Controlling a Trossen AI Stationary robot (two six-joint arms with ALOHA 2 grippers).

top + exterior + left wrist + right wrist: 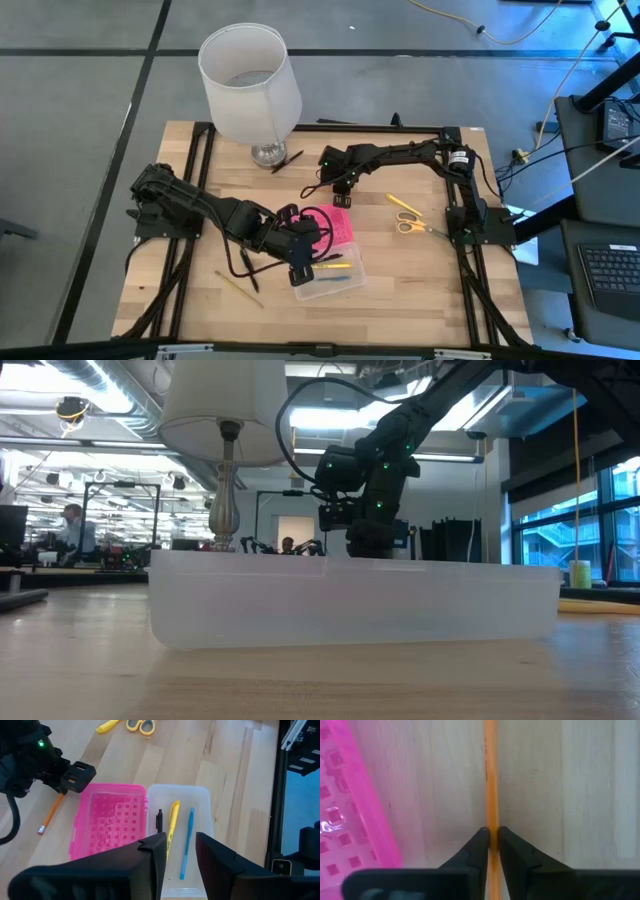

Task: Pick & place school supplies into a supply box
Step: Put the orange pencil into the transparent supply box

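- Supply box [330, 272]: lies open near the middle of the wooden table [420, 290]; clear base [192, 800] toward the front edge, pink dotted lid [107, 820] folded flat beside it, toward the lamp.
- Contents of the base: a black pen [159, 820], a yellow pen [172, 822] and a blue pen [186, 842], lying side by side along the base.
- Orange pencil [490, 775]: lies on the table just beside the pink lid's far edge; in the left wrist view its eraser end [41, 828] shows clear of the gripper.
- Right gripper [490, 840]: down at the table beside the lid, fingers slightly open around the orange pencil, one on each side of the shaft.
- Left gripper [180, 847]: hovers over the clear base, fingers slightly apart, holding nothing.
- Yellow-handled scissors [412, 226] and a yellow pen [404, 204]: lie on the table near the right arm's base, well apart from the box.
- Tan wooden pencil [238, 288]: lies near the front left of the table.
- Lamp with white shade [250, 85]: stands at the table's far edge.
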